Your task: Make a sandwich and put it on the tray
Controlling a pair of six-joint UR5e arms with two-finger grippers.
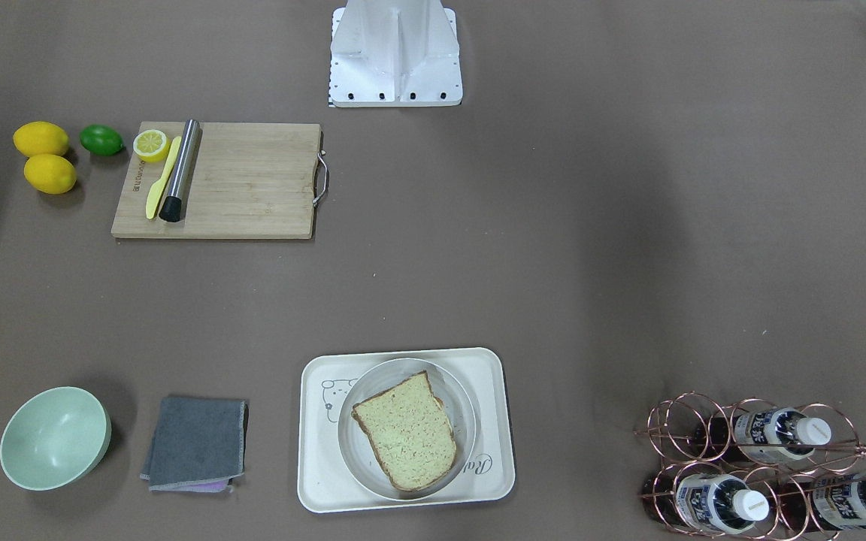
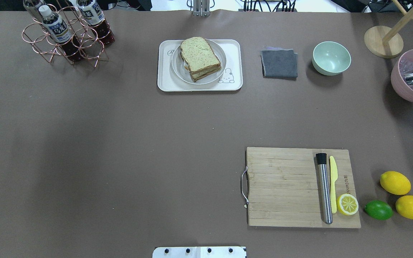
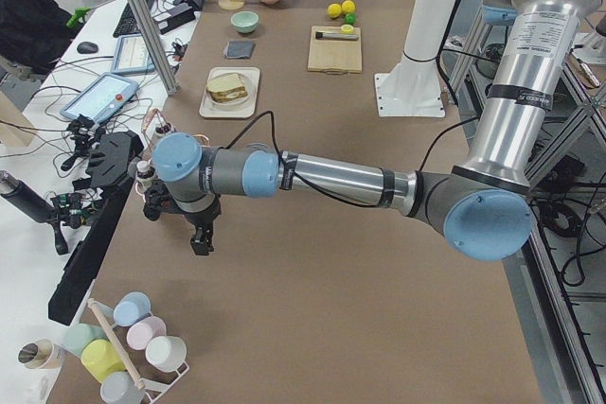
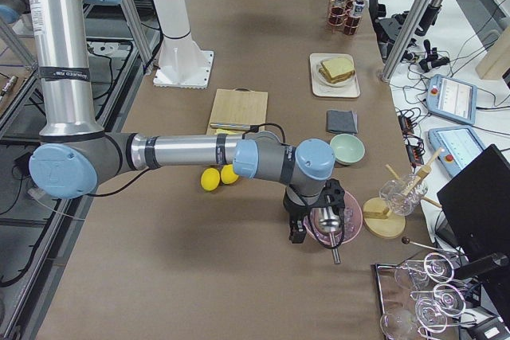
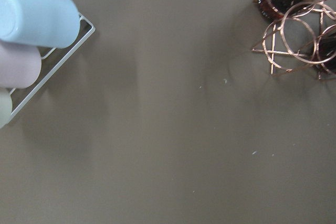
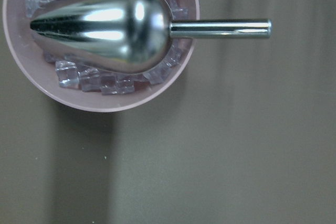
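Observation:
The sandwich [image 2: 200,58], two brown-crusted bread slices stacked, lies on a round grey plate [image 2: 177,70] that stands in the cream-white tray [image 2: 164,77] at the table's far middle. It also shows in the front-facing view [image 1: 407,432], where the tray [image 1: 493,391] is near the bottom. The egg is barely visible between the slices. My left gripper [image 3: 202,238] hangs over the table's left end, far from the tray. My right gripper [image 4: 296,232] hangs over the right end by the pink bowl. I cannot tell whether either is open or shut.
A wooden cutting board [image 2: 285,186] holds a steel muddler, a yellow knife and a lemon half. Lemons [image 2: 395,182] and a lime lie beside it. A grey cloth [image 2: 279,63], a green bowl [image 2: 331,58], a bottle rack [image 2: 66,34], a pink ice bowl with a scoop [image 6: 100,40] and a cup rack [image 5: 31,40] stand around.

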